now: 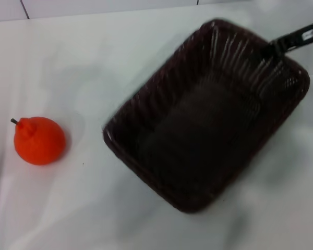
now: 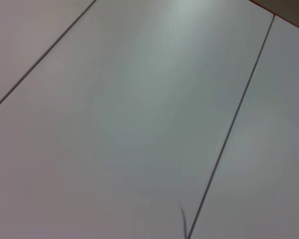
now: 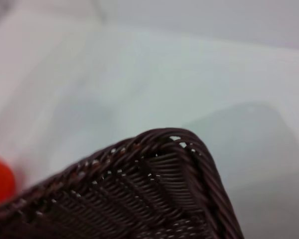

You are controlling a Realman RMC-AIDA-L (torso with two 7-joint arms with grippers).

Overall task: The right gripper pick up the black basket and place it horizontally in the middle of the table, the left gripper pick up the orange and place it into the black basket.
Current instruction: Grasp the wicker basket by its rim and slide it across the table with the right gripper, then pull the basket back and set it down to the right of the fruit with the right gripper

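**Carrying the basket: first step under way, fruit untouched**

Gripping the far right rim of the black basket (image 1: pixel 208 114), the right gripper (image 1: pixel 279 46) reaches in from the upper right of the head view; its slim fingers appear closed on the braided edge. The basket sits diagonally across the table (image 1: pixel 146 47), blurred, and looks tilted or lifted, so I judge it not yet set down horizontally in the middle. The orange (image 1: pixel 39 140) rests on the table well apart to the left, stem up, with nothing near it; picking it up and dropping it in is all still to do.

The left gripper shows in no view, so its fingers cannot be judged. Its wrist camera sees only pale panels with seams. The right wrist view gives a close look at the basket's woven corner (image 3: pixel 159 189) against the table, with the orange (image 3: pixel 0 180) at the edge.
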